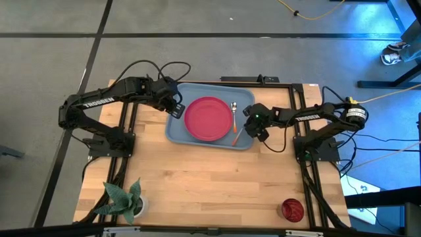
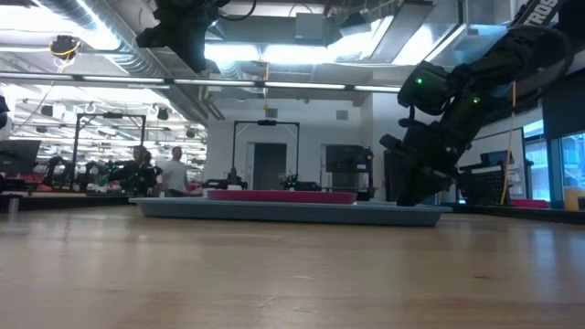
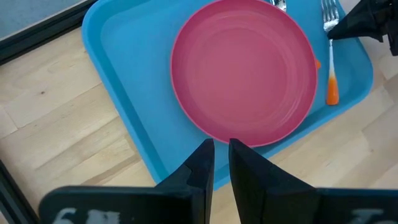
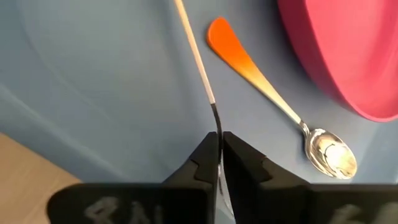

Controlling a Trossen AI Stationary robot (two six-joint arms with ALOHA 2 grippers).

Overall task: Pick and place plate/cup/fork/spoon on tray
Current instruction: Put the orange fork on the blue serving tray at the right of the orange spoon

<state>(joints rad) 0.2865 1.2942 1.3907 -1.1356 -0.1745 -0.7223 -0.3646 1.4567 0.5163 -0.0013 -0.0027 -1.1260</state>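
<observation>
The pinkish-red plate (image 1: 208,118) lies flat on the light-blue tray (image 1: 176,131) at the table's far middle. The spoon (image 4: 273,93) lies on the tray floor just right of the plate, bowl toward the far edge. My right gripper (image 4: 219,140) stands over the tray's right part, shut on the fork (image 3: 331,59). My left gripper (image 3: 222,162) hovers well above the tray's left edge, fingers nearly together and empty. The dark-red cup (image 1: 292,209) stands on its base at the table's near right corner. My right gripper pinches the fork's thin silver neck (image 4: 216,121) between its two fingers, just behind the pronged head (image 3: 329,11). The fingers come from above, slanting in from the table's right. The handle runs toward the near edge; whether its orange end (image 3: 333,93) rests on the tray, I cannot tell.
A white pot with a green plant (image 1: 125,201) stands at the table's near left corner. Bare wood lies between the tray and the near edge. In the low view, people (image 2: 174,174) stand in the room far behind the table.
</observation>
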